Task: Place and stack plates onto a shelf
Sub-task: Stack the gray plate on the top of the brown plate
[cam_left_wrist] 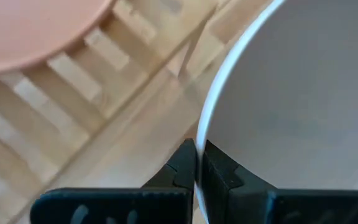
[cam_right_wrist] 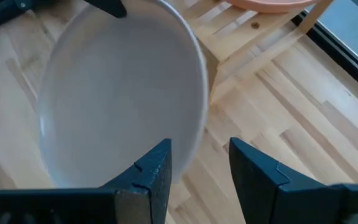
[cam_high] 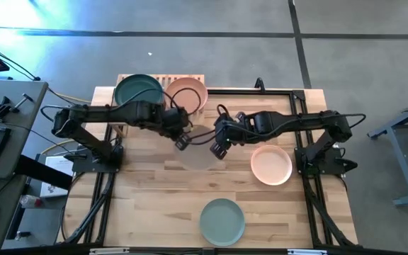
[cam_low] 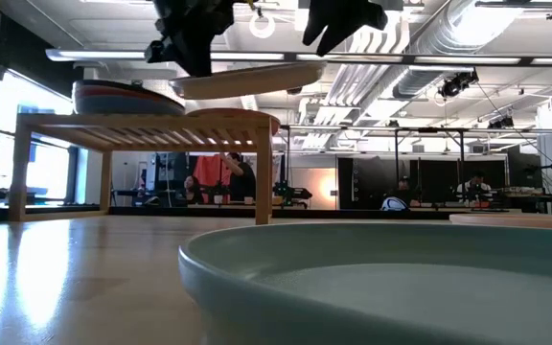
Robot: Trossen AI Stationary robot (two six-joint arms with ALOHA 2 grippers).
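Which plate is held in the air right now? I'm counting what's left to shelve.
The beige plate, pinched at its rim by the left gripper, off the table between the arms. The others lie flat on the table or the shelf.

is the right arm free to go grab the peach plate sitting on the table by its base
Probably not. The right gripper is open and holds nothing yet, but it is at the beige plate's rim, about to grip it; the peach plate lies uncovered just beside that arm, and the left gripper alone holds the beige plate.
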